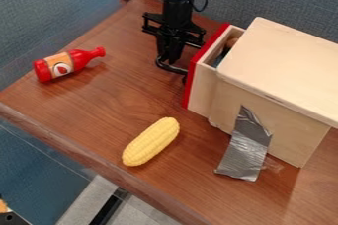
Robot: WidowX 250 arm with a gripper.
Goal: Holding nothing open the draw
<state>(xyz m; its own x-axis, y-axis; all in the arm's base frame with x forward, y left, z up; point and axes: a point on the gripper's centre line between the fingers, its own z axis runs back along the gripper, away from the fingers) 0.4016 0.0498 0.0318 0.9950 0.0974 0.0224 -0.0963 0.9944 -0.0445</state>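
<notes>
The brown wooden tabletop supports all the objects, its near edge running diagonally across the camera view. At the right stands a pale wooden box with a flat, overhanging top. The black arm descends from the top edge, just beside the box. The drawer, the task's thing, sits at the box's left end; it is partly open, its red front apart from the box. The gripper points downward close to this front; whether it is released, clenched or grasping anything cannot be told. A strip of silver tape runs from the box's side wall onto the tabletop. A yellow corn cob lies obliquely near the near edge. At the left, a red bottle lies on its side, neck toward the arm. Small, partly hidden contents, one brown, occupy the drawer.
</notes>
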